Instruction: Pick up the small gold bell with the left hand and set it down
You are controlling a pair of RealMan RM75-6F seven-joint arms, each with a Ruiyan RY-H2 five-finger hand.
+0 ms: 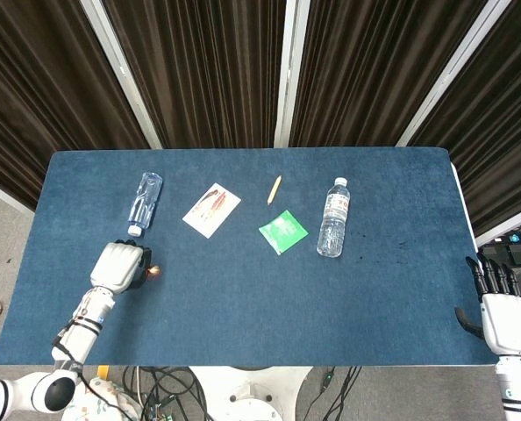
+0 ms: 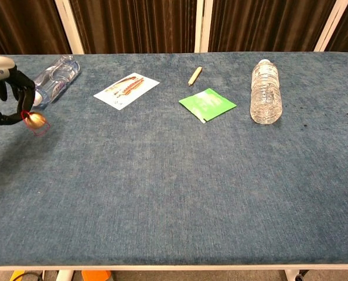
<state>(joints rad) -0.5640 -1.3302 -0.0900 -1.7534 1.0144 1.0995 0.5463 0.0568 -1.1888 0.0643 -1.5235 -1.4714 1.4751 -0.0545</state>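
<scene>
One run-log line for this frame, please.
left hand: holds small gold bell | bell: above blue table | right hand: idle, open

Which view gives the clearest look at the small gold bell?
The chest view: the small gold bell shows large, hanging from the left robot hand by a red loop. The head view shows only a tiny glint beside that hand.

Your left hand (image 1: pixel 118 265) has a white back shell and black fingers (image 2: pixel 14 82); your right hand (image 1: pixel 501 314) matches, both on white forearms.

Bell (image 2: pixel 37 119) before lying bottle (image 2: pixel 55 78)
</scene>
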